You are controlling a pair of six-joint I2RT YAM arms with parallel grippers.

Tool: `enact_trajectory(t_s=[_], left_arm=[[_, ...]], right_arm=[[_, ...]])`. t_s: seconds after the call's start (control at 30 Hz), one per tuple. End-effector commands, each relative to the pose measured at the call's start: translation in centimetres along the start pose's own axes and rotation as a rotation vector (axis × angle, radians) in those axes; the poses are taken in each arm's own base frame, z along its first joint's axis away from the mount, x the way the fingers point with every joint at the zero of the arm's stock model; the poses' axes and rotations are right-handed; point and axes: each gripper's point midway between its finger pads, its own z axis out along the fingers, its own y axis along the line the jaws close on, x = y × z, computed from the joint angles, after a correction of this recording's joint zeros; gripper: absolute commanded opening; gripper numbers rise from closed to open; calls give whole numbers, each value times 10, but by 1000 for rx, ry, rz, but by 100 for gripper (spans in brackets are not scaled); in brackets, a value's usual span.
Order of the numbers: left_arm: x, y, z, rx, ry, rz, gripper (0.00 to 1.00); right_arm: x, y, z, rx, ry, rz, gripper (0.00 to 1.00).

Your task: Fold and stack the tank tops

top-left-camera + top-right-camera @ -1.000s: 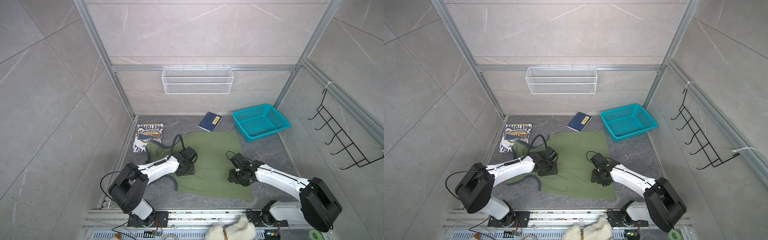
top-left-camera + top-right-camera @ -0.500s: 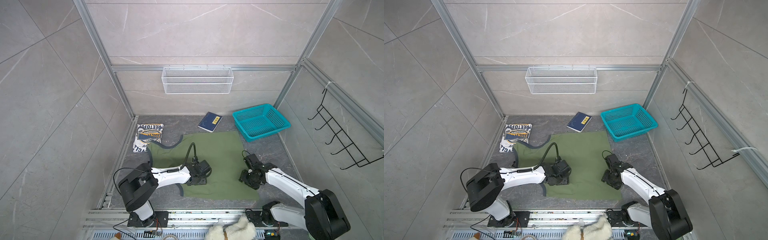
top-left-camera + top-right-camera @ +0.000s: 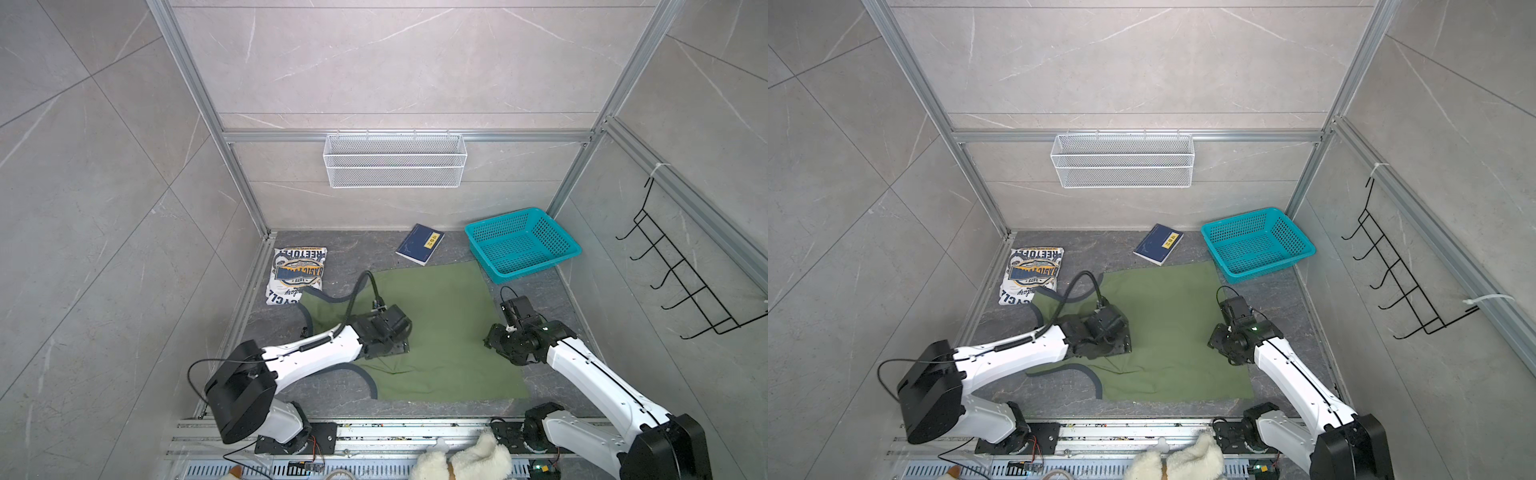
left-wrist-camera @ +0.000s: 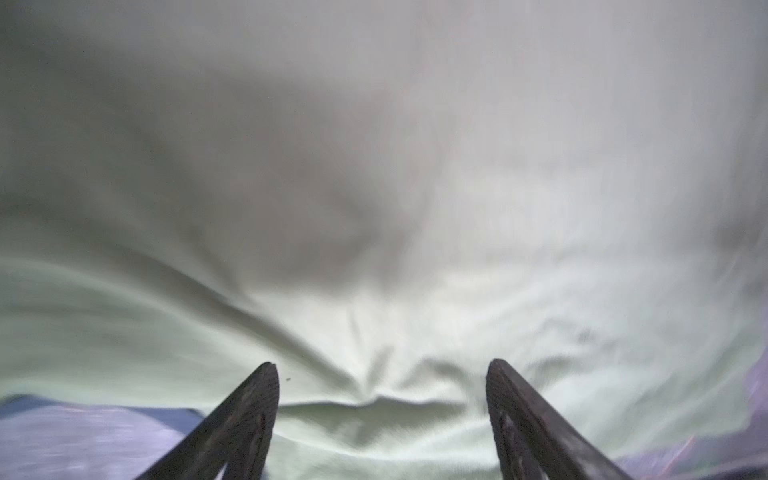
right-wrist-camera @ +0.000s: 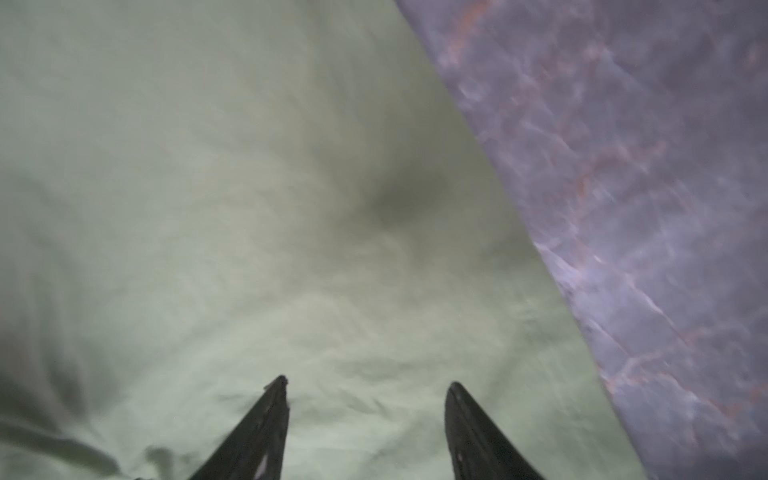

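olive tank top [image 3: 440, 328]: spread flat on the dark table [image 3: 548, 299], navy-trimmed straps at its left side | white tank top [image 3: 297, 272]: folded, far-left corner, just beside an olive strap | left gripper [image 4: 382, 363]: jaws wide, empty, over a small cloth pucker | right gripper [image 5: 368, 381]: jaws apart, empty, near the olive top's edge, possibly touching it (blurred)

Pale grey wall tiles [image 3: 395, 62] with faint white veins line the enclosure. A white wire basket [image 3: 395, 160] hangs on the back wall from a horizontal aluminium rail [image 3: 395, 136], with aluminium posts [image 3: 200, 104] rising either side of it. Below the wire basket spreads a dark marbled floor [image 3: 365, 245] (purplish with rusty veins in the right wrist view). A teal plastic basket [image 3: 536, 268] sits below and right of the wire basket, and a black hook rack [image 3: 681, 274] hangs farther right. Light is soft and even.
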Motion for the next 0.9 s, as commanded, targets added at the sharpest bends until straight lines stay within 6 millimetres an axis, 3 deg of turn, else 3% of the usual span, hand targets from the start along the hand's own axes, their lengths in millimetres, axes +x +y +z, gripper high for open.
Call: enact_trajectory(t_s=[0.0,0.17,0.37,0.53,0.67,0.87], left_arm=[[-27,50,-21,-103,-62,-25,81],[-21,124,-37,-147,-128,-237,81],[-4,179,-30,-136,-144,-401,81],[0,214,-10,-148,-123,-520,81],[-4,227,-1,-139,-102,-594,81],[32,253,15,-186,-13,-824,81]], right_arm=[[3,25,3,-108,47,-84,62],[25,38,5,-119,70,-170,62],[44,33,16,-85,110,-196,62],[56,11,34,8,151,-139,62],[58,-11,42,94,157,-74,62],[56,-36,47,112,151,77,62]])
